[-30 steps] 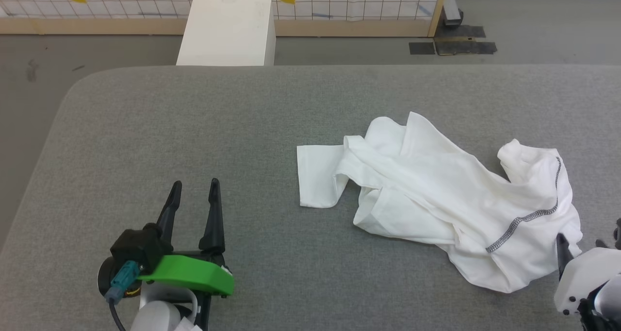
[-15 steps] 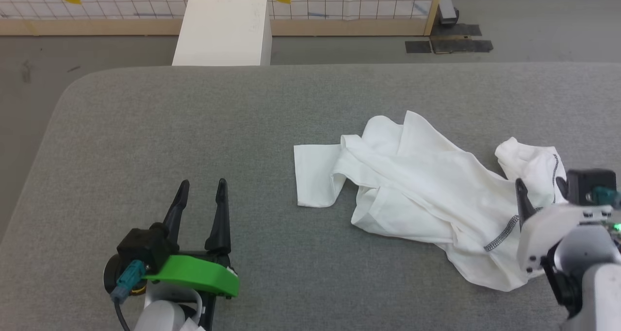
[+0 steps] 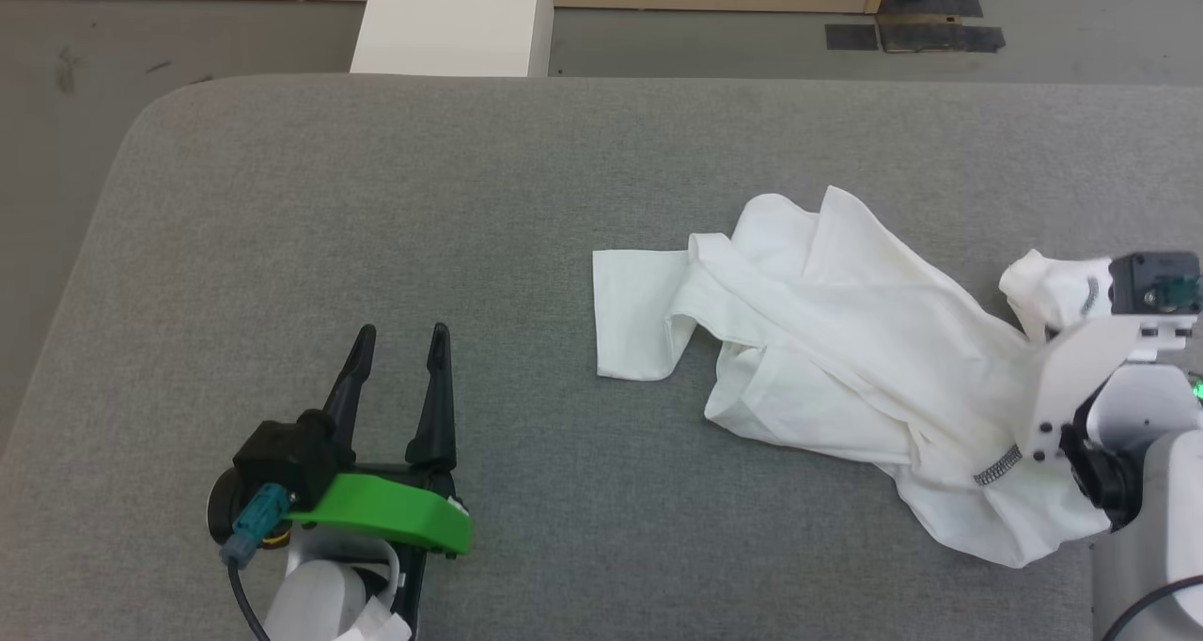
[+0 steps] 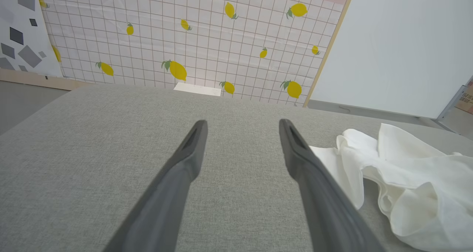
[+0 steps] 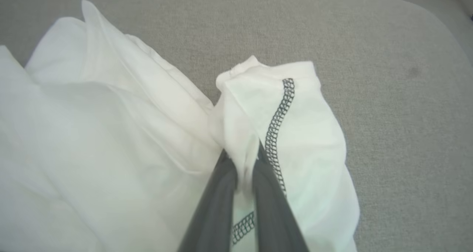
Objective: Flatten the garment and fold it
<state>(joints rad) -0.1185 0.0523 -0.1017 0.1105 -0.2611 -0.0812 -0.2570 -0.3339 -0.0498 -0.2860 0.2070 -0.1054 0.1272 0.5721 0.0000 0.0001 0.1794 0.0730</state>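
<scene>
Right gripper [image 5: 242, 156], a second ago beside the garment [image 3: 846, 340], now pinches a fold by its dark seam [image 5: 275, 126]; garment lies crumpled on the right of the grey pad [image 3: 376, 199]; left gripper [image 3: 399, 336] spread, idle; flattening likely begins.

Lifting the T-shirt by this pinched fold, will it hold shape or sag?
Likely sags: the T-shirt lies in soft crumpled folds, looking floppy. Probably light: the fabric looks thin where the right gripper pinches a ridge beside the dark stitching. It may drag on the textured grey table.
</scene>
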